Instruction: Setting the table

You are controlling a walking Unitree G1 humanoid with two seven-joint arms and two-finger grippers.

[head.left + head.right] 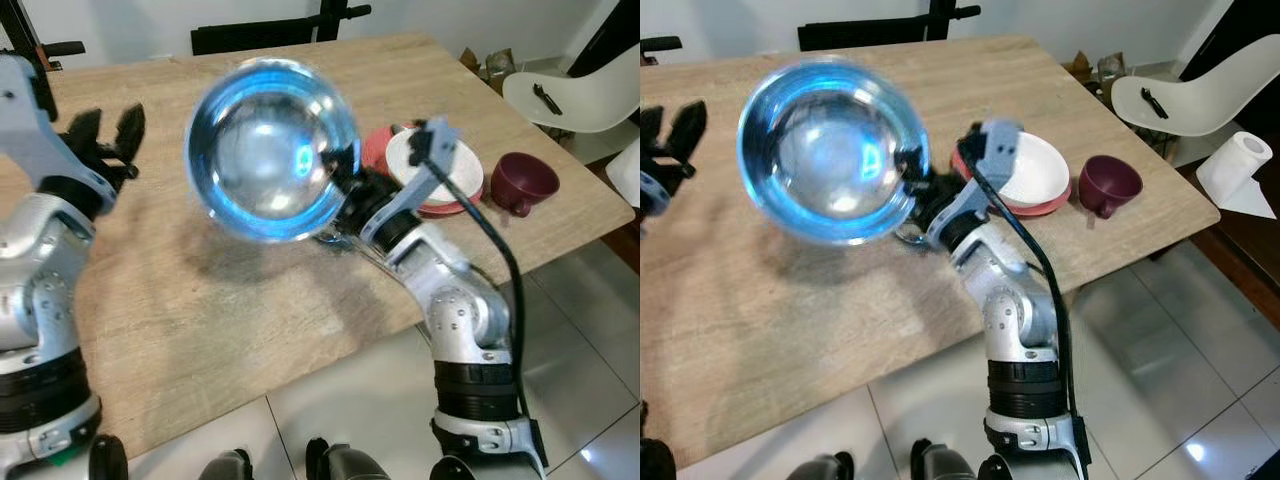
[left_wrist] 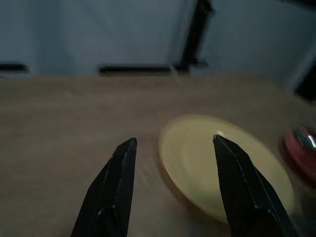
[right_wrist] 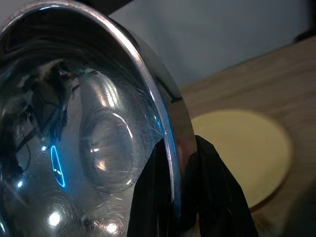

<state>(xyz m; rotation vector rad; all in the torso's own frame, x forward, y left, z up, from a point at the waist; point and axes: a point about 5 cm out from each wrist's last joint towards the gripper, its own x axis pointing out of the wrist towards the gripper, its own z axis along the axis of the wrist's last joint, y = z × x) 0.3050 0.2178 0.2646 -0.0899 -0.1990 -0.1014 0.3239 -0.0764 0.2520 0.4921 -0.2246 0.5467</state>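
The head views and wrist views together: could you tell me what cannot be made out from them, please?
- Yellow plate: hidden in both eye views by the raised steel bowl that the right gripper holds.
- Red plate: mostly covered by the white bowl.
- Left gripper: open, blurred at the frame edge in the eye views.

Both arms are showing silver, rounded metal segments joined by black ribbed collars. A black cable [image 1: 497,262] is running along the right arm from a grey-blue wrist bracket [image 1: 997,150]. Each gripper is wearing two long, tapered black fingers [image 2: 112,190]. Dark rounded shapes [image 1: 225,465] below are possibly its feet.
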